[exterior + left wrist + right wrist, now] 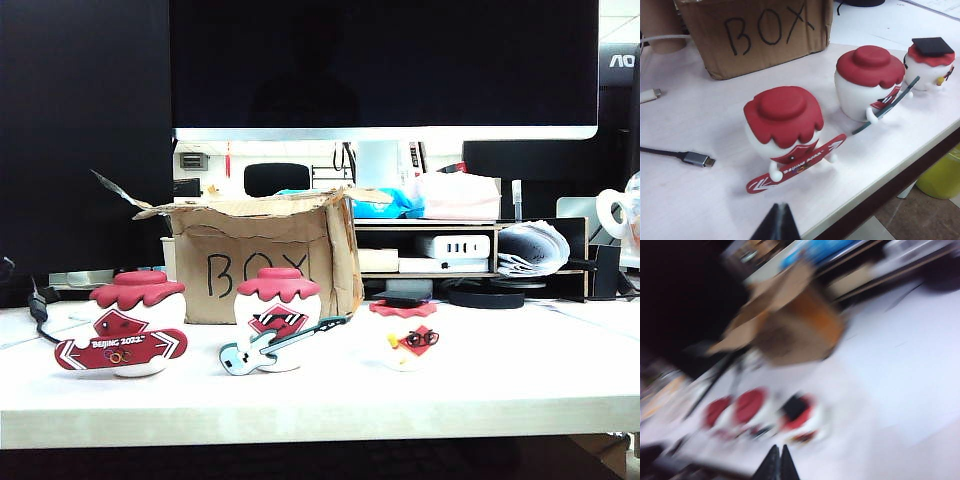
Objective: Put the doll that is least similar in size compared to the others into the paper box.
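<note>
- Three dolls stand in a row along the front of the table point(560, 385), and the one you want is the doll point(408, 338) at the right end of the exterior view: the smallest, with a flat black cap on a red top, black glasses and a small yellow detail.
- It sits apart from the doll with the light-blue guitar point(277, 322), which stands between it and the doll with the red snowboard point(128, 325).
- You have the paper box point(262, 252) behind the row, nearest the two larger dolls, with its ragged flaps open upward and "BOX" written on its front.
- Neither arm shows in the exterior view, so I judge this as the very start: the reach has not yet arrived and nothing is held.
- Your left gripper point(776, 222) shows only as a dark tip at the table's front edge near the snowboard doll; its jaws are shut, empty.
- Your right gripper point(777, 463) has its fingers pressed together, empty, above the front of the table in a blurred view.
- Next, you would need to spread the right jaws and bring them over the small doll.
- The doll stands upright, long axis vertical, its face turned toward the table's front edge; a grip around the round body below the cap looks the safer bet.
</note>
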